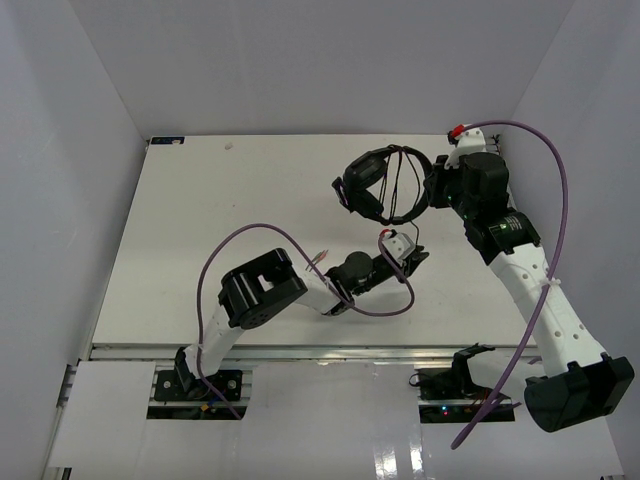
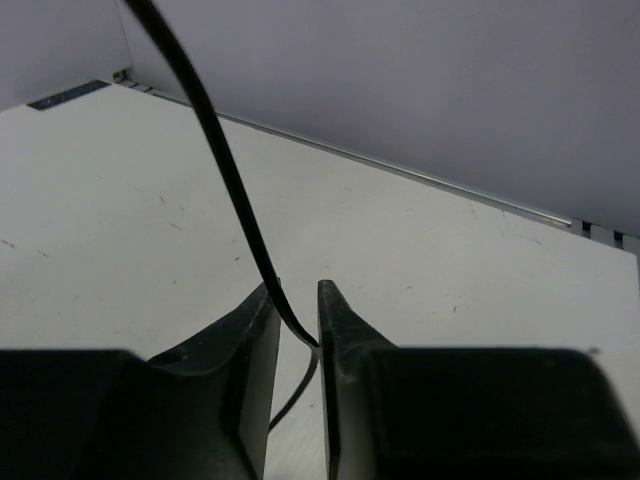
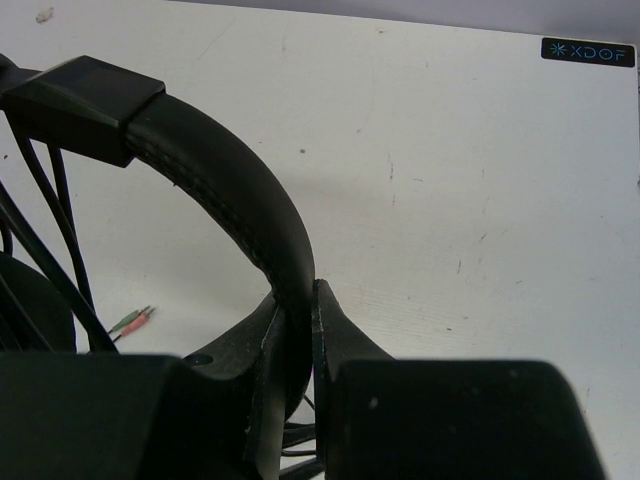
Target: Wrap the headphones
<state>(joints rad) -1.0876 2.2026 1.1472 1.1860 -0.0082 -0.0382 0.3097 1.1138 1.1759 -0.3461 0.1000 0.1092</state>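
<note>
The black padded over-ear headphones (image 1: 372, 190) are being held up toward one o'clock above the white table (image 1: 230, 200), with loops of cord lying across their arch. The right gripper (image 1: 436, 186), reaching in from the headset's three o'clock side, is clamping its fingers flat on the curved black headband (image 3: 230, 170). The left gripper (image 1: 407, 254) is waiting at the headset's six o'clock. Its jaws are standing close together around the thin black cord (image 2: 235, 190), with a slim gap showing beside it. Whether the cord is actually being pinched cannot be told.

The main risk is probably the cord sliding free. If the left jaws are only cradling it, any pull toward the headband is likely to let it run through and the wrap will be going slack. A firm pinch carries the opposite danger: hauling hard could be twisting the headband inside the right fingers, or shaking loose the turns already lying on it.

The top view is giving the whole layout, both arms and the cord's span between them, but little detail of either grip. The left wrist view is showing the cord between the jaws. The right wrist view is showing the hold on the headband and, at its nine o'clock, the small reddish and green plugs (image 3: 135, 320) lying loose on the table.
</note>
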